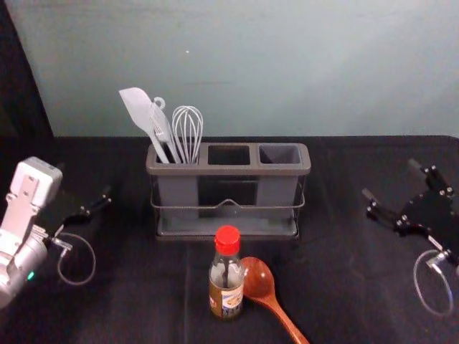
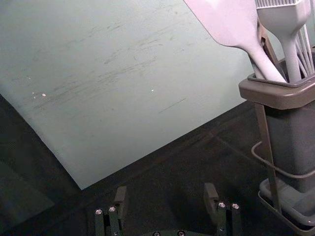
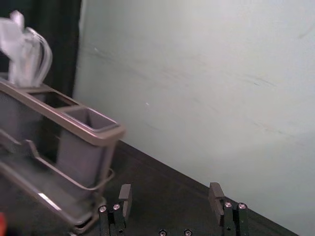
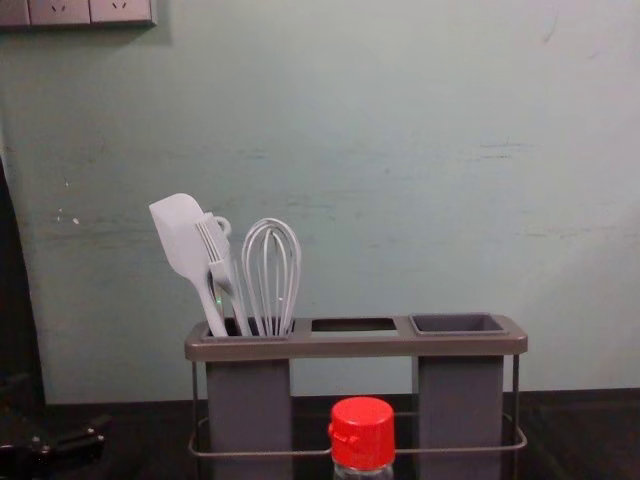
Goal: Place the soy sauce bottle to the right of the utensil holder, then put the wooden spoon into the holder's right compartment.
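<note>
Soy sauce bottle (image 1: 227,287) is seen upright at the head view's lower centre, the wooden spoon (image 1: 259,279) laid just beside it, below the utensil holder (image 1: 229,170). 2 grippers are held open: left gripper (image 1: 84,182) at left, right gripper (image 1: 391,180) at right.

white spatula (image 4: 180,235) at left, blade up, leaning left. pale brush (image 4: 218,250), bristles up, just right of it; a ring-shaped end (image 4: 222,226) shows by the brush, rest of that piece hard to make out. whisk (image 4: 270,270) right of these, wire loops up. black table surface (image 1: 373,301) beneath. pale green wall (image 1: 301,64) across the far side, scuffed. socket panel (image 4: 75,12) high on wall, left. dark drape (image 1: 18,86) at far left.
</note>
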Controlling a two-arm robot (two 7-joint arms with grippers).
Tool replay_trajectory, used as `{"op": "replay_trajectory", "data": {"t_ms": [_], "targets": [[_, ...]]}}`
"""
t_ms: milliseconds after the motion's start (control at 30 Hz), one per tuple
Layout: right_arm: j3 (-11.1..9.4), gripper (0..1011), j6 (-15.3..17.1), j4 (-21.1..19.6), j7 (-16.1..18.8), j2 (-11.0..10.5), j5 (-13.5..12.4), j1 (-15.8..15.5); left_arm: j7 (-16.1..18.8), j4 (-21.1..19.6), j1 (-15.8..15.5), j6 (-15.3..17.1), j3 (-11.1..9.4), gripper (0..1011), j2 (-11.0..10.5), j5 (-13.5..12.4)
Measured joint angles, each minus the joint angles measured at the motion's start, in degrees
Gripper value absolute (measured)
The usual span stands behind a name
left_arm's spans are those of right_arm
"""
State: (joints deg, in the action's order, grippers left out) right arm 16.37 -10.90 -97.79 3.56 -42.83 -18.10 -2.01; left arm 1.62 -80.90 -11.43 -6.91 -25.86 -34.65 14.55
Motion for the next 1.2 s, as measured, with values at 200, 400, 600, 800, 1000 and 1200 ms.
{"op": "replay_trajectory", "data": {"t_ms": [200, 400, 600, 800, 1000, 1200], "targets": [[-2.7, 1002, -3.6, -3.5, 6.4, -3.3, -5.0, -4.7, 0.0, 0.0, 0.0, 0.0, 0.0, 1011, 0.0, 0.0], [-3.3, 1003, -7.2, -6.2, 15.6, -6.3, -9.6, -7.0, 0.0, 0.0, 0.0, 0.0, 0.0, 1011, 0.0, 0.0], [-2.3, 1002, -8.2, -8.2, 21.8, -7.3, -11.3, -7.3, 0.0, 0.0, 0.0, 0.0, 0.0, 1011, 0.0, 0.0], [0.4, 1002, -6.5, -8.2, 26.5, -6.2, -12.3, -5.3, 0.0, 0.0, 0.0, 0.0, 0.0, 1011, 0.0, 0.0], [3.5, 1002, -3.8, -7.8, 30.6, -3.8, -12.7, -2.6, 0.0, 0.0, 0.0, 0.0, 0.0, 1011, 0.0, 0.0], [5.9, 1002, -1.3, -7.6, 33.7, -1.4, -13.0, -0.5, 0.0, 0.0, 0.0, 0.0, 0.0, 1011, 0.0, 0.0]]}}
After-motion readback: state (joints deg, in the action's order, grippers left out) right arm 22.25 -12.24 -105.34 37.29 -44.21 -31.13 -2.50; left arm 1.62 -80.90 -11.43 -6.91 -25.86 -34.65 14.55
